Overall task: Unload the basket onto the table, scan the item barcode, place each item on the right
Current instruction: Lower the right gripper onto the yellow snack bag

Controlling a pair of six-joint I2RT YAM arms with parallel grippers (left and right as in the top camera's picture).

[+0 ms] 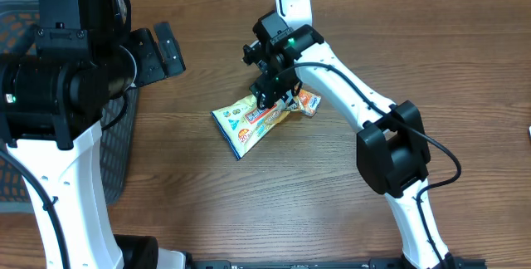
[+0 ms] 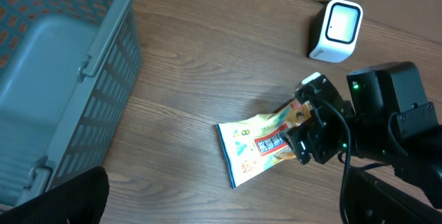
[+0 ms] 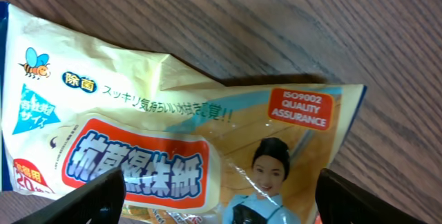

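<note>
The item is a flat yellow wipes packet (image 1: 249, 121) with an orange label, lying on the wooden table; no barcode shows on its upper face. My right gripper (image 1: 278, 95) hangs over the packet's right end. In the right wrist view the packet (image 3: 179, 134) fills the frame and the right gripper (image 3: 221, 200) stands open, one dark finger at each side of it. The white scanner (image 1: 293, 2) stands at the back of the table, behind the right gripper. My left gripper (image 1: 162, 49) is open and empty at the left, well apart from the packet (image 2: 255, 144).
A grey plastic basket (image 1: 114, 149) sits at the table's left edge, under the left arm, and shows as a mesh wall in the left wrist view (image 2: 83, 65). The scanner (image 2: 336, 30) faces forward beyond the right arm's black wrist (image 2: 387, 106).
</note>
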